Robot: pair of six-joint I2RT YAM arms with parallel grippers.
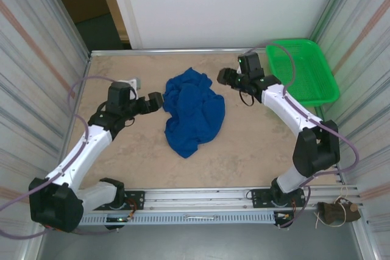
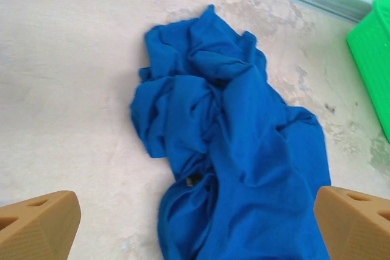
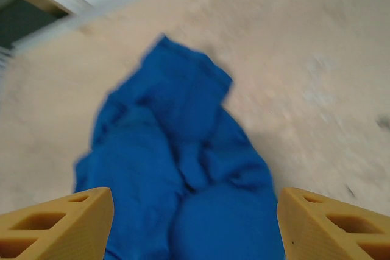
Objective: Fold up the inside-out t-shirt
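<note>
The inside-out t-shirt [image 1: 194, 114] lies crumpled in a royal-blue heap on the beige table, no graphic showing. My left gripper [image 1: 157, 100] hovers at the heap's left edge, open. In the left wrist view its tan fingers [image 2: 42, 223] stand far apart, with the t-shirt [image 2: 244, 162] on the table beyond them and nothing held. My right gripper [image 1: 223, 77] sits at the heap's upper right, open. In the blurred right wrist view its yellow fingers [image 3: 61, 223] stand wide apart over the t-shirt [image 3: 177, 168], with no cloth pinched.
A green mesh basket [image 1: 303, 71] stands at the back right corner, its corner [image 2: 372, 59] also seen from the left wrist. A small white piece is part of the left gripper. Corrugated walls flank both sides. A metal rail [image 1: 201, 199] runs along the near edge.
</note>
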